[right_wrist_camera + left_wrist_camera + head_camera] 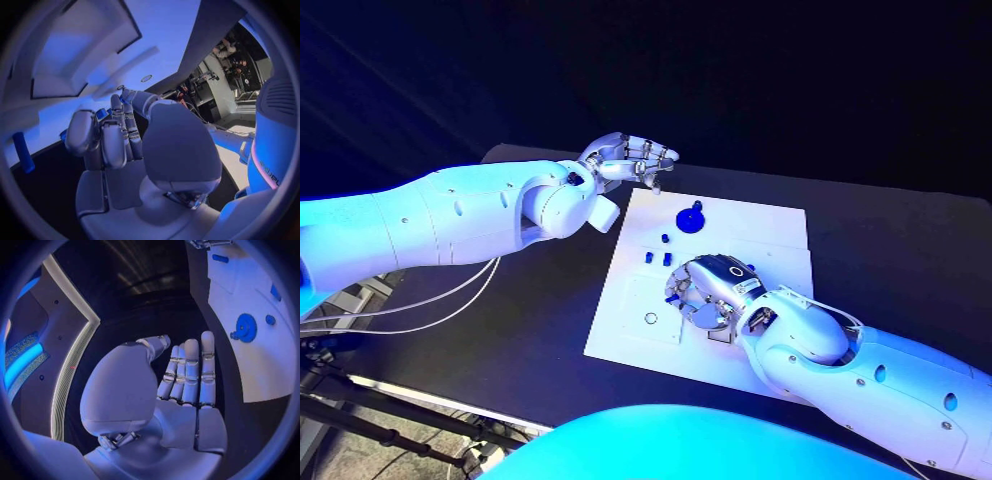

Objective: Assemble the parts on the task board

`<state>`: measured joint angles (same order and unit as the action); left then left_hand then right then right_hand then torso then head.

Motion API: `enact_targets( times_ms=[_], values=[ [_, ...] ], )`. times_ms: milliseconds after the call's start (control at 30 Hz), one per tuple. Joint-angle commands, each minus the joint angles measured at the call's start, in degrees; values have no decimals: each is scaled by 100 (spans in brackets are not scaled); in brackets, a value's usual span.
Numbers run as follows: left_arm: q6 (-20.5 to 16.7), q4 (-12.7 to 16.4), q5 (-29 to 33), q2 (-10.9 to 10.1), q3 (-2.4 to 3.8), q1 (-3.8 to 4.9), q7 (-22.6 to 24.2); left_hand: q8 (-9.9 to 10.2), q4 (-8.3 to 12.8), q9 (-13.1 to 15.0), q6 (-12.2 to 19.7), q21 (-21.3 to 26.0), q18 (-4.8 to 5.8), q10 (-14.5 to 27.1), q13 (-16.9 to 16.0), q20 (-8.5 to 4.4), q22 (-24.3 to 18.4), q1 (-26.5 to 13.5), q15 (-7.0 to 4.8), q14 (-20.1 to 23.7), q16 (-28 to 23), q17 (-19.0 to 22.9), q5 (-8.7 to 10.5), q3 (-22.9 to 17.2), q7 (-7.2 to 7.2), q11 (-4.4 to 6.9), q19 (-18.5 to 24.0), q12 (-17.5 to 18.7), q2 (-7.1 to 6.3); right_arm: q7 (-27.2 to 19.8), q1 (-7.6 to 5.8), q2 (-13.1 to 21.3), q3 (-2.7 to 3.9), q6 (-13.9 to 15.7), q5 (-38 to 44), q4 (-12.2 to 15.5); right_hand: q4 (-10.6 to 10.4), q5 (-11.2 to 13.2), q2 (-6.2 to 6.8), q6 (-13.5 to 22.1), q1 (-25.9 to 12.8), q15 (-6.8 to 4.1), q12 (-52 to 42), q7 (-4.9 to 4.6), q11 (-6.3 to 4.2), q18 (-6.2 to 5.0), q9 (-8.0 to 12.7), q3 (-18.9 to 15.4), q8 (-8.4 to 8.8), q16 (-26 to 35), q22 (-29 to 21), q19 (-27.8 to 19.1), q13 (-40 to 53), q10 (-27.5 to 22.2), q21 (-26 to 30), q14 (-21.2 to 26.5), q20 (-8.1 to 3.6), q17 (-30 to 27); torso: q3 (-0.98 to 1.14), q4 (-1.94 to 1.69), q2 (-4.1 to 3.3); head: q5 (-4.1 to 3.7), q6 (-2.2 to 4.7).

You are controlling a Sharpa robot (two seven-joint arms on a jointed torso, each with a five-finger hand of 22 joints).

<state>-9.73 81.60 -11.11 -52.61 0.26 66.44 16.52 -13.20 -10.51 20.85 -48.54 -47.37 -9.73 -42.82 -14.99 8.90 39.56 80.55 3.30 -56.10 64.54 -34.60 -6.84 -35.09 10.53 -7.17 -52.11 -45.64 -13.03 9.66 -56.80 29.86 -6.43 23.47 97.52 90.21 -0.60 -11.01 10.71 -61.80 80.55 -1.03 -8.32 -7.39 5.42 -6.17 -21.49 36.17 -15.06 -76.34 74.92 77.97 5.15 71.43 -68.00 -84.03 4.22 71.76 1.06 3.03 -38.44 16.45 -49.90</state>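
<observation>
From the head camera you see the white task board (776,225) mid-table on the black table (906,250). Your left hand (629,160) hovers off the board's far left corner, fingers loosely curled, holding nothing. Your right hand (708,290) hovers over the board's middle, hiding what lies beneath; a round blue part (689,216) and small blue parts (656,258) lie just beyond it.

At the left wrist, the fingers (190,372) stand straight and empty, the round part (244,328) well apart.

At the right wrist, the fingers (115,137) bend over the board (81,55); you cannot tell whether they grip anything. A blue peg (23,152) lies near.
</observation>
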Motion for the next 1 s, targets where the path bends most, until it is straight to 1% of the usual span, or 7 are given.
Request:
enact_targets(
  times_ms=[33,233,367,600,667,833,1000],
  values=[
    [83,2,28,2,4,2,32,-32,2,-8,-5,33,-80,-15,5,3,-5,-7,16,-17,35,-8,-24,2,26,-16,-40,24,33,50,19,26,-7,37,84,19,339,-15,-63,-32,46,-42,-11,-12,-218,99,-5,374,-32,-33,28,18,245,269,-41,-290,9,-4,6,4,2,9,-3],
    [88,-3,28,1,4,2,30,-32,2,-8,-5,33,-80,-15,5,3,-5,-7,16,-17,35,-8,-24,2,26,-16,-40,24,33,90,36,62,-7,282,124,58,343,-22,-61,-33,45,-42,-9,-11,-218,99,-6,378,-32,-35,31,20,247,271,-45,-290,9,-3,4,6,1,13,4],
    [92,-10,28,4,4,2,29,-32,2,-8,-5,33,-80,-15,5,3,-5,-7,16,-17,35,-8,-24,2,26,-16,-40,24,33,100,48,80,-6,450,137,95,347,-30,-59,-34,43,-42,-7,-10,-219,102,-8,384,-33,-39,41,26,249,273,-58,-291,9,-1,7,4,-1,10,18],
    [102,-18,28,5,3,2,24,-32,2,-8,-5,33,-80,-15,5,3,-5,-7,16,-17,35,-8,-24,2,26,-16,-40,24,33,141,58,109,-5,542,178,159,350,-34,-58,-35,41,-42,-6,-10,-220,102,-10,387,-34,-42,45,27,251,275,-62,-292,9,1,5,3,1,10,17],
    [108,-20,28,4,3,2,21,-32,2,-8,-5,33,-80,-15,5,3,-5,-7,16,-17,35,-8,-24,2,26,-16,-40,24,33,174,60,115,-5,528,214,175,350,-34,-58,-35,41,-42,-6,-10,-220,102,-10,387,-34,-42,45,27,251,275,-62,-292,9,1,5,2,1,8,19],
    [118,-22,28,5,3,2,14,-36,2,-8,-9,38,-80,-11,10,4,-8,-9,16,-13,34,-9,-23,4,24,-16,-40,29,37,214,62,124,-5,375,253,198,353,-37,-55,-36,38,-42,-5,-10,-220,105,-11,390,-34,-53,54,33,253,277,-74,-294,9,14,1,2,1,8,17],
    [117,-21,28,3,3,2,10,-36,2,-8,-9,38,-80,-11,10,4,-8,-9,16,-13,34,-9,-23,4,24,-16,-40,29,37,232,62,136,-4,88,267,226,353,-36,-52,-37,32,-42,-4,-10,-220,105,-12,390,-35,-52,57,34,255,279,-77,-294,9,10,-1,2,-1,3,13]
  ],
)
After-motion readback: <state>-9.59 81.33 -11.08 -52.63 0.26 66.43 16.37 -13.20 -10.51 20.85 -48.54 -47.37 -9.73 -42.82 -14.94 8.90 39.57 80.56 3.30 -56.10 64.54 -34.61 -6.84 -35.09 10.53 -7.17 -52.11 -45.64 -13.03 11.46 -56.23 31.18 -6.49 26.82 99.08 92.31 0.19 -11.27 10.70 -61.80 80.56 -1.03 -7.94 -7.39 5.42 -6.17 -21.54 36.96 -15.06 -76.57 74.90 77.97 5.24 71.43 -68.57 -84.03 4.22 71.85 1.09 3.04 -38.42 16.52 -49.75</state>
